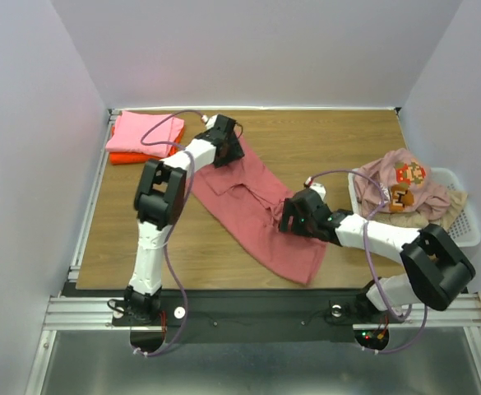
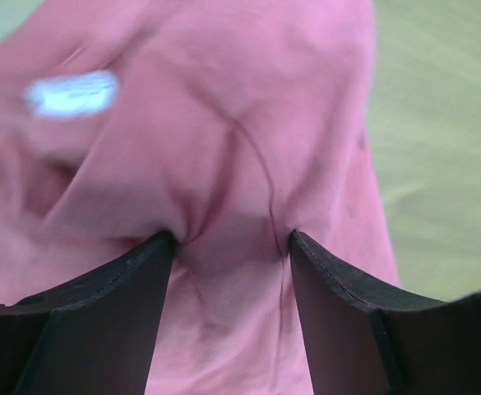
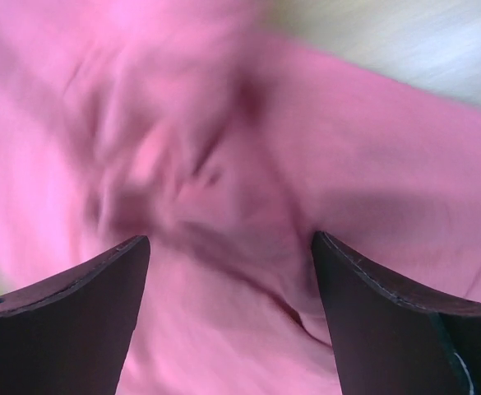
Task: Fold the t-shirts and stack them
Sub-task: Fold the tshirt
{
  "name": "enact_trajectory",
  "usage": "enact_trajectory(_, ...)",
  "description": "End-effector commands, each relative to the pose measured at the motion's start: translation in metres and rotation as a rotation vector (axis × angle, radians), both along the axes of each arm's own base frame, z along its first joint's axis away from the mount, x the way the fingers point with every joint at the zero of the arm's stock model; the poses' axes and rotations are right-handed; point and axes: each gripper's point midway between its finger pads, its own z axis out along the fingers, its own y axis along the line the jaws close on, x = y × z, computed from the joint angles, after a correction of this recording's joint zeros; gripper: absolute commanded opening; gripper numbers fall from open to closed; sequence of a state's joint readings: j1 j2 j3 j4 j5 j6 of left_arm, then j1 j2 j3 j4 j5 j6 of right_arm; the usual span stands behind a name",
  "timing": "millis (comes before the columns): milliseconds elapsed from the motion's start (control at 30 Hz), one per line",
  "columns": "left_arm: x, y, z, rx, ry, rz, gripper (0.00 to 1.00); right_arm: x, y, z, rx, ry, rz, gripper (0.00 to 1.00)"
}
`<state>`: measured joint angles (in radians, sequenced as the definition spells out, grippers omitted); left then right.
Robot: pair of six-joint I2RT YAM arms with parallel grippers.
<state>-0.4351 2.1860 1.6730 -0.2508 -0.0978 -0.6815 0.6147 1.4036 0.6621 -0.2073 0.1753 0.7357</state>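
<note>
Shirt (image 1: 256, 214), top view: rose-red, spread crooked under left claw (image 1: 226, 136) and right claw (image 1: 291, 216). Risk is that one claw catches only the top layer, and then the fold goes skew.
Left wrist view: jaws of left claw stand wide apart, fingertips (image 2: 162, 247) press on puckered cloth, nothing pinched.
Right wrist view: jaws of right claw stand wide apart, cloth just below them. Picture is blurred, contact unclear.

Lab test cell: white walls (image 1: 34, 123), aluminium rails (image 1: 84, 313).
</note>
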Motion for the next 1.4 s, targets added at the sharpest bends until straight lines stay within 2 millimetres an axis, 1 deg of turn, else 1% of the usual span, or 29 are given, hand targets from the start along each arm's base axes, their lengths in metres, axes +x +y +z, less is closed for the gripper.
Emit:
enact_trajectory(0,0.029,-0.041,-0.008,-0.030,0.018,-0.119,0.70,-0.097,0.044,-0.036,0.124,0.286,0.130,0.86)
enact_trajectory(33,0.037,-0.053,-0.003,-0.062,0.006,-0.152,0.70,-0.112,0.056,-0.037,0.125,0.298,0.185,0.86)
enact_trajectory(100,0.062,-0.077,0.002,-0.135,-0.023,-0.176,0.70,-0.123,0.069,-0.040,0.126,0.316,0.226,0.86)
enact_trajectory(167,0.074,-0.094,0.002,-0.201,-0.039,-0.188,0.71,-0.135,0.081,-0.040,0.111,0.318,0.298,0.86)
enact_trajectory(200,0.079,-0.108,-0.005,-0.263,-0.035,-0.205,0.75,-0.137,0.089,-0.036,0.112,0.315,0.357,0.86)
enact_trajectory(233,0.081,-0.114,-0.008,-0.296,-0.035,-0.209,0.80,-0.141,0.095,-0.035,0.112,0.315,0.403,0.86)
enact_trajectory(300,0.085,-0.126,-0.012,-0.359,-0.051,-0.225,0.83,-0.146,0.104,-0.031,0.120,0.325,0.486,0.85)
enact_trajectory(400,0.091,-0.125,-0.014,-0.373,-0.063,-0.198,0.83,-0.145,0.113,-0.023,0.133,0.308,0.531,0.86)
enact_trajectory(533,0.100,-0.111,-0.016,-0.346,-0.080,-0.131,0.84,-0.144,0.118,-0.009,0.154,0.280,0.571,0.86)
enact_trajectory(667,0.108,-0.107,-0.008,-0.375,-0.098,-0.102,0.88,-0.145,0.125,0.009,0.198,0.254,0.613,0.86)
enact_trajectory(733,0.112,-0.110,0.005,-0.399,-0.126,-0.111,0.91,-0.144,0.131,0.027,0.241,0.217,0.641,0.86)
enact_trajectory(767,0.112,-0.111,0.011,-0.408,-0.134,-0.116,0.96,-0.144,0.133,0.034,0.256,0.203,0.648,0.86)
enact_trajectory(800,0.114,-0.114,0.029,-0.425,-0.163,-0.123,0.96,-0.143,0.136,0.049,0.288,0.165,0.660,0.87)
enact_trajectory(833,0.114,-0.115,0.039,-0.431,-0.175,-0.130,0.96,-0.143,0.137,0.056,0.303,0.151,0.668,0.87)
enact_trajectory(867,0.114,-0.115,0.064,-0.444,-0.209,-0.137,0.97,-0.143,0.137,0.063,0.316,0.136,0.671,0.87)
enact_trajectory(900,0.111,-0.116,0.074,-0.447,-0.218,-0.155,0.97,-0.141,0.137,0.076,0.340,0.101,0.665,0.88)
enact_trajectory(933,0.108,-0.117,0.089,-0.451,-0.237,-0.168,0.97,-0.139,0.136,0.082,0.346,0.079,0.652,0.99)
enact_trajectory(967,0.106,-0.117,0.105,-0.453,-0.260,-0.182,0.98,-0.136,0.134,0.088,0.349,0.054,0.635,1.00)
enact_trajectory(1000,0.098,-0.118,0.138,-0.450,-0.304,-0.213,0.98,-0.128,0.129,0.097,0.339,0.004,0.596,1.00)
enact_trajectory(1033,0.088,-0.116,0.182,-0.459,-0.369,-0.239,0.99,-0.124,0.123,0.101,0.327,-0.015,0.566,1.00)
enact_trajectory(1100,0.069,-0.117,0.216,-0.448,-0.414,-0.287,0.99,-0.118,0.115,0.106,0.320,-0.044,0.500,1.00)
enact_trajectory(1133,0.052,-0.121,0.216,-0.420,-0.409,-0.353,0.99,-0.111,0.106,0.111,0.327,-0.079,0.431,1.00)
enact_trajectory(1167,0.032,-0.117,0.260,-0.437,-0.468,-0.389,0.99,-0.111,0.102,0.111,0.329,-0.085,0.408,1.00)
enact_trajectory(1200,0.015,-0.116,0.272,-0.446,-0.470,-0.428,0.99,-0.110,0.097,0.111,0.338,-0.091,0.370,1.00)
enact_trajectory(1233,-0.002,-0.112,0.250,-0.416,-0.418,-0.452,0.99,-0.111,0.092,0.111,0.351,-0.098,0.355,1.00)
enact_trajectory(1267,-0.028,-0.101,0.289,-0.422,-0.477,-0.468,0.99,-0.112,0.088,0.111,0.351,-0.102,0.345,1.00)
enact_trajectory(1300,-0.040,-0.092,0.292,-0.397,-0.486,-0.441,0.99,-0.111,0.085,0.110,0.348,-0.110,0.333,1.00)
enact_trajectory(1333,-0.057,-0.081,0.249,-0.348,-0.406,-0.419,0.99,-0.112,0.082,0.110,0.346,-0.114,0.331,1.00)
enact_trajectory(1367,-0.077,-0.080,0.245,-0.324,-0.406,-0.415,0.99,-0.112,0.078,0.112,0.348,-0.127,0.325,1.00)
